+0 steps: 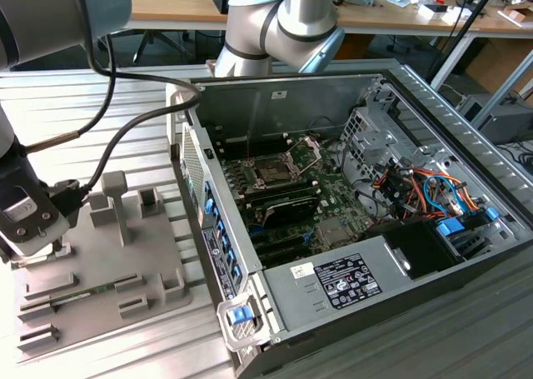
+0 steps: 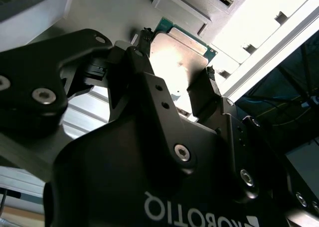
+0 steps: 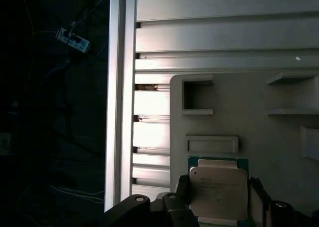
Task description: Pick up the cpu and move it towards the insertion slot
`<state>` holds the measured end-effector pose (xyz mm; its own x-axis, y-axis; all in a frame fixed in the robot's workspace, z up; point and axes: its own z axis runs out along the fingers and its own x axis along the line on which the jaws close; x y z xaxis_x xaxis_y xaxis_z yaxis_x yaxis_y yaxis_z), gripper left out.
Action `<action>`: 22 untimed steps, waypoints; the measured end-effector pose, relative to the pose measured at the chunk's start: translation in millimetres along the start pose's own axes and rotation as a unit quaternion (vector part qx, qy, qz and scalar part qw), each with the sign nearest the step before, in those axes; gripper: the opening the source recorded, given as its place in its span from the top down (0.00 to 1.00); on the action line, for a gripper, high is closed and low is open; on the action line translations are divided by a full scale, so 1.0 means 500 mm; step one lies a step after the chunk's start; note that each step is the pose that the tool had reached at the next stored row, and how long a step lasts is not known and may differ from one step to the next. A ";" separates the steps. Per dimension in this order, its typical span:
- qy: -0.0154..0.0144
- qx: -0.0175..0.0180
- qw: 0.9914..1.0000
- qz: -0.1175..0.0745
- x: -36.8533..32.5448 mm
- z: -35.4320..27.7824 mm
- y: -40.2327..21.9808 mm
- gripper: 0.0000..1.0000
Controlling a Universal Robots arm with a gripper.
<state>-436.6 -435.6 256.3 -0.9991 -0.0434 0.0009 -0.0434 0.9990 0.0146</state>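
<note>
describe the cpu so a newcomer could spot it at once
Start at the grey fixture tray beside the open computer case, on the exterior view's left. The cpu is held above it by the gripper: a thin square with a pale silver top and green border, unlike the tray's raised grey blocks.

Gripper (image 2: pixel 177 57) sits low over the grey fixture plate (image 1: pixel 100 287), at the exterior view's left. Raised blocks (image 1: pixel 112 200) stand on the plate just beside it. The case wall (image 1: pixel 196 187) rises between plate and insertion slot (image 1: pixel 275 171). Case top is open above the slot; the hinged bracket (image 1: pixel 310 150) stands tilted up at its far side. A black cable (image 1: pixel 125 135) hangs across the space over the plate, toward the case.
</note>
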 end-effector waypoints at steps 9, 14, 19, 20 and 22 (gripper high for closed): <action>0.000 0.000 1.000 0.000 0.000 -0.012 0.000 0.45; 0.000 0.000 1.000 0.000 0.000 -0.017 0.000 0.45; 0.000 0.000 1.000 0.000 0.000 -0.023 0.000 0.45; 0.000 0.000 1.000 0.000 0.000 -0.025 0.000 0.45; 0.000 0.000 1.000 0.000 0.000 -0.027 0.000 0.45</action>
<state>-436.7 -435.6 270.0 -0.9991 -0.0434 0.0010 -0.0434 0.9990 0.0145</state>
